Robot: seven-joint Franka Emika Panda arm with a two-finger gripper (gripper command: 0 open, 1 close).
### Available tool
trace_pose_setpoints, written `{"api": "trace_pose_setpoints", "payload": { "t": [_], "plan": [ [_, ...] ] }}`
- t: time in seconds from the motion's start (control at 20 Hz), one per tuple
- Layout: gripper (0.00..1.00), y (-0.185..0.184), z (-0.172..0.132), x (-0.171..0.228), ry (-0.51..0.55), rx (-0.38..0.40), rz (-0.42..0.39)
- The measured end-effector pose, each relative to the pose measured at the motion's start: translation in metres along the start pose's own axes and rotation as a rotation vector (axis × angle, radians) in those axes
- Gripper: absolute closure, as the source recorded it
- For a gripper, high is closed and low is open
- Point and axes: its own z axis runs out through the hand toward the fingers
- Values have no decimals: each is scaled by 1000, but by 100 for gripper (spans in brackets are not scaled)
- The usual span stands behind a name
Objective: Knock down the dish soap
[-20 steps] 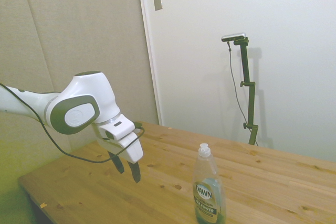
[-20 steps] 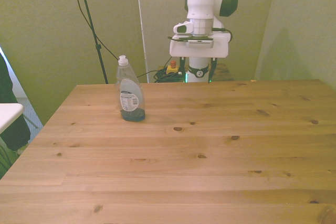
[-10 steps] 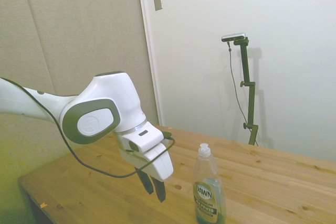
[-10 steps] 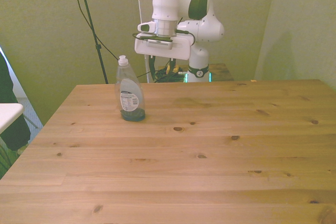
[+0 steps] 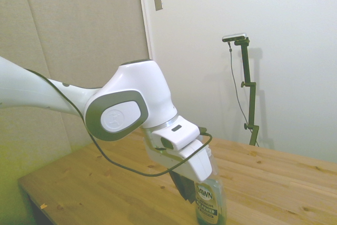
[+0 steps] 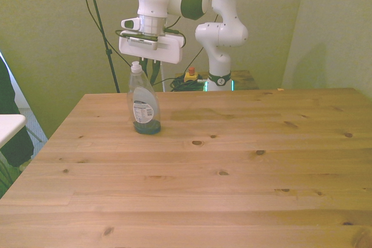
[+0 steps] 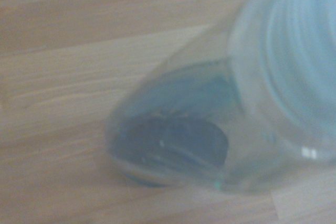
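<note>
Dish soap (image 6: 143, 107) stands upright on the wooden table (image 6: 232, 166), at the left of the front view and at the bottom middle of the side view, its long axis vertical. Just behind its upper part (image 6: 135, 67) hangs the gripper (image 5: 185, 192), whose fingers are nearly closed; the wrist view looks almost straight down the bottle. Judging from this, a sideways push high on the bottle should topple it.
</note>
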Motion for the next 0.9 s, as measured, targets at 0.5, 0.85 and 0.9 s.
{"api": "trace_pose_setpoints", "payload": {
  "t": [0.5, 0.85, 0.9],
  "plan": [
    [100, -76, 35, 47, 50, 73, 153],
    [100, -94, 60, 75, 58, 107, 224],
    [100, -96, 62, 78, 58, 110, 234]
  ]
}}
